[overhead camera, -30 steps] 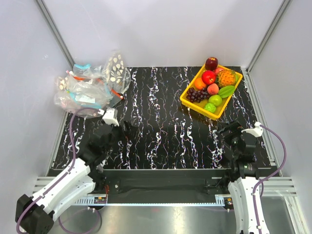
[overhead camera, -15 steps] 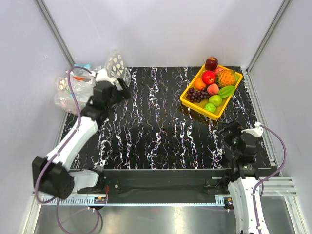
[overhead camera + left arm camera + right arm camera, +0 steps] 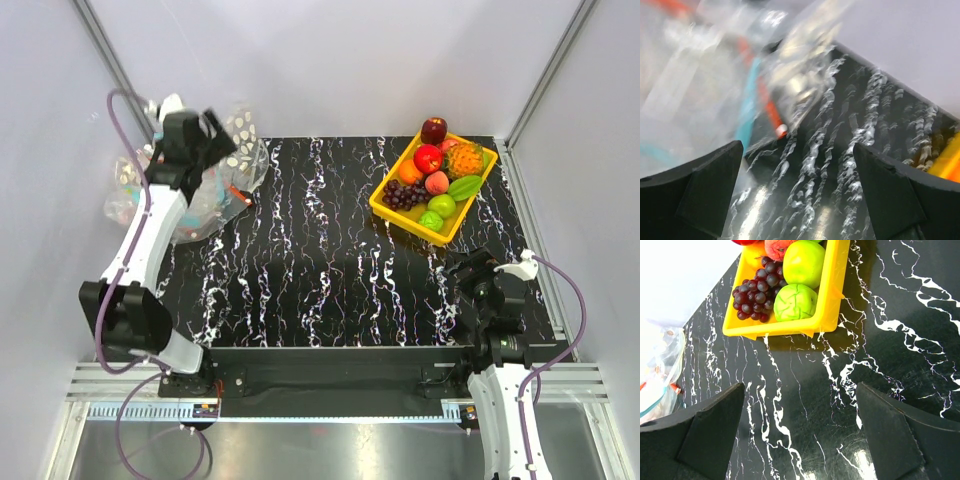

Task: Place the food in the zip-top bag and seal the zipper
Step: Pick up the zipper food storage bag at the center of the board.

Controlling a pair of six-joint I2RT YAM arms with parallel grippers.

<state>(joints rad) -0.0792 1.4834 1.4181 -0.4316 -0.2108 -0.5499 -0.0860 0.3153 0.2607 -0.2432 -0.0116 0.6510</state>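
Observation:
The food lies in a yellow tray at the back right: a red round fruit, a pink peach, a green apple and a small bumpy green fruit. The right wrist view shows the green apple and the bumpy green fruit. A heap of clear bags lies at the back left; I cannot single out the plain zip-top bag or its zipper in it. My left gripper is open and empty, raised over the heap. My right gripper is open and empty, in front of the tray.
The tray also holds purple grapes, a pineapple, an orange and a dark red apple. The blurred left wrist view shows bags with a teal strip and an orange strip. White walls enclose the black marbled table.
My left arm has swung from the near left of the table up and back to the bag heap at the back left corner. The right arm has not moved.

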